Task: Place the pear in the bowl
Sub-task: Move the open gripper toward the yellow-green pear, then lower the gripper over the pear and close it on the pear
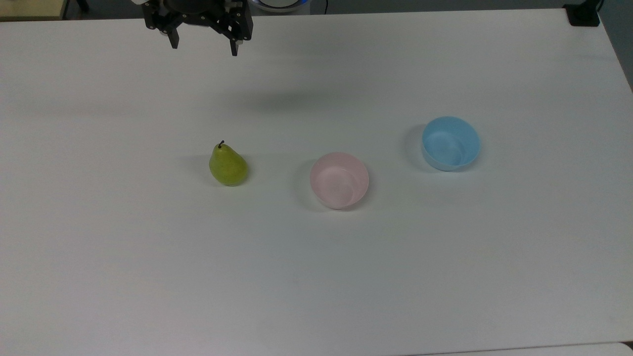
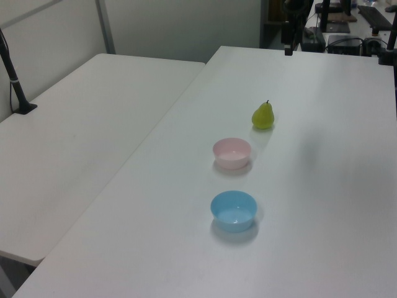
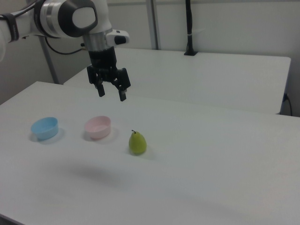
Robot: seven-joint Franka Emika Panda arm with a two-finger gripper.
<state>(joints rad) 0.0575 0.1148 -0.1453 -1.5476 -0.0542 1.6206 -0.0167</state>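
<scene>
My pincer hangs above the white desk near its far edge in the top view, fingers spread and holding nothing. The pear stands upright on the desk, well apart from the pincer. The pink bowl sits between the pear and the light blue bowl.
</scene>
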